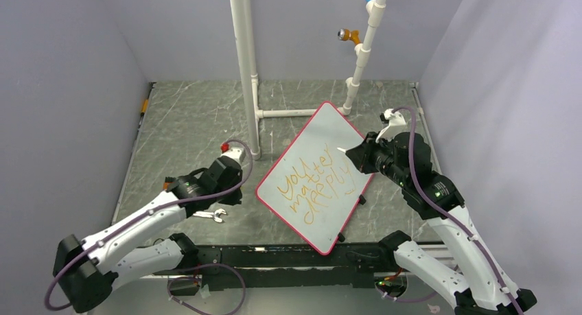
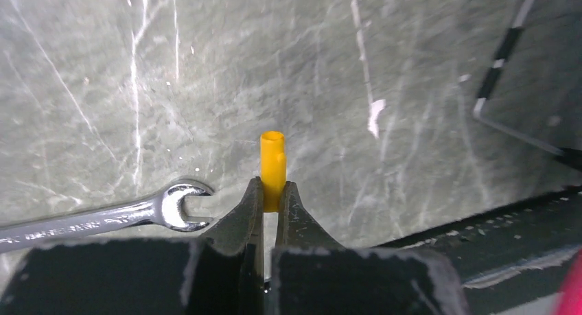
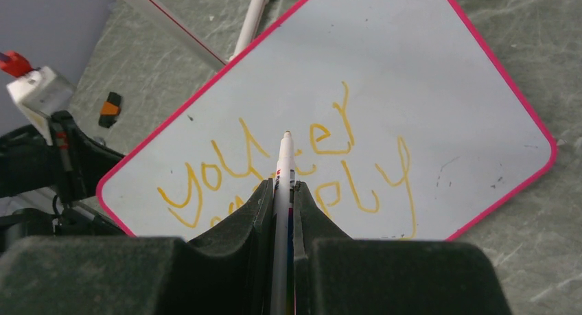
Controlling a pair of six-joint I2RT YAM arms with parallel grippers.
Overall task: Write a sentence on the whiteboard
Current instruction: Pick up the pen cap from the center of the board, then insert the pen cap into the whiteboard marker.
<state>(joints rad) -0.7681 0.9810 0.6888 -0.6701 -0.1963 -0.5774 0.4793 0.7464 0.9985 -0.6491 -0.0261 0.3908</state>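
The sentence (image 1: 317, 191), orange lettering reading roughly "You matter deeply", fills the middle of the whiteboard (image 1: 322, 126). At the board's right edge the right gripper (image 3: 281, 189) is clamped on the marker (image 3: 283, 160). Left of the board, the left gripper (image 2: 272, 191) pinches a yellow cap (image 2: 273, 157) beside a wrench (image 2: 137, 212). The writing looks finished, and recapping calls for lining the marker tip up with the cap.

We found open table (image 1: 185, 123) left of the whiteboard (image 1: 321, 133). A pipe stand (image 1: 245, 68) blocked its far side, and a wrench (image 1: 211, 215) lay near its left edge.

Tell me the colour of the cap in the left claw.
Orange-yellow; the cap shows best in the left wrist view.
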